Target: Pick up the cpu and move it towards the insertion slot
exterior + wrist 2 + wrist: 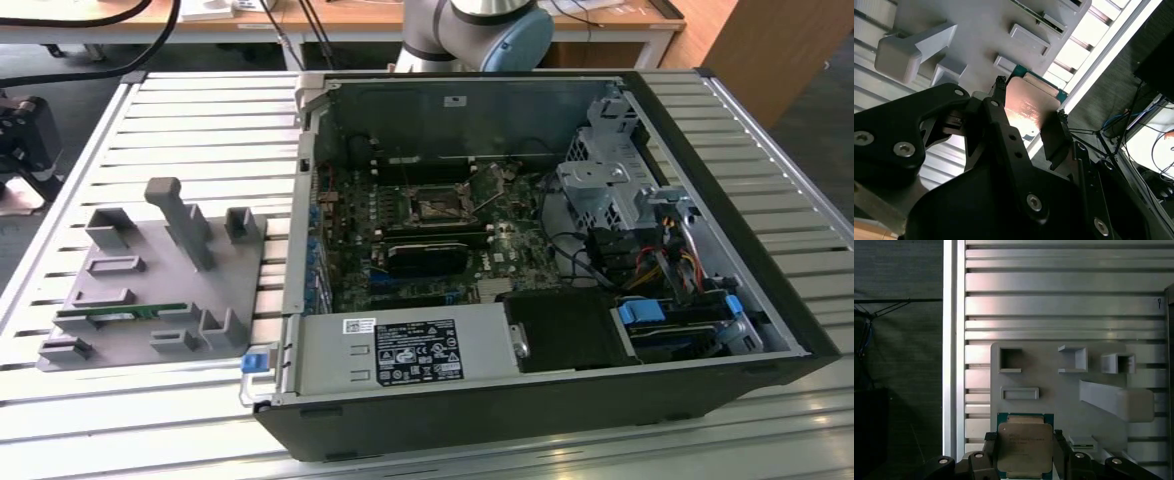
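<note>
Gripper (1025, 454): clamped on two opposite edges of the chip (1025, 442), holding it above the grey tray (1054, 390) on the slatted table (1054, 305); well apart from the socket (438, 207), set inside the open computer case (534, 420) at the exterior view's right of the tray

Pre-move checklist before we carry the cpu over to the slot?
1. Claw grip on the cpu: fingers against opposite edges in both wrist views. Ok.
2. Cpu square in claw, first wrist view: ok.
3. Cpu clear of the gray fixture: ok.
4. Insertion slot exposed in the open computer case: ok.
5. Slot lever raised: cannot tell.
</note>
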